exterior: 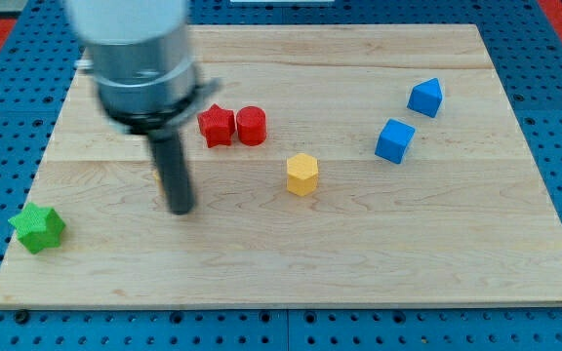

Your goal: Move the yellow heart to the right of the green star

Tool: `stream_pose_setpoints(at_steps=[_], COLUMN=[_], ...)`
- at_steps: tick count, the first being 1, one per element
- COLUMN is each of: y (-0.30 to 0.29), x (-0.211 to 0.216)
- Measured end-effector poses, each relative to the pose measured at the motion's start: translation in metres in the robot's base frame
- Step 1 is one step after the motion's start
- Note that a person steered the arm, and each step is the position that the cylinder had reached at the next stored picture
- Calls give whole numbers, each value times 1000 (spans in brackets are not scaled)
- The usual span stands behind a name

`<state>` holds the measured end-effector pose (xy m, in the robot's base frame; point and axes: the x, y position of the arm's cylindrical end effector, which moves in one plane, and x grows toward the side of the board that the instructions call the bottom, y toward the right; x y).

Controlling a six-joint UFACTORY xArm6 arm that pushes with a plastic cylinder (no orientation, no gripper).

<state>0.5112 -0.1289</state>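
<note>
My tip standing left of board centre; no pincer fitted, only rod. Yellow heart showing as sliver behind rod, probably lining up for shove toward green star sitting at bottom-left corner.

- Lighting: bright, even, diffuse; wooden board evenly lit, without glare.
- Shadows: soft and short, close under each block; the green star casts a faint one.
- Blur: arm housing and rod smeared, my tip indistinct.
- Focus: red star and blue blocks moderately sharp.
</note>
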Motion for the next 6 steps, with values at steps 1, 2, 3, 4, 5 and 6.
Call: stream_pose_setpoints(at_steps=[1, 2, 3, 4, 5, 6], y=[38, 69, 25, -43, -52, 52], x=[-4, -10, -62, -25, 22, 20])
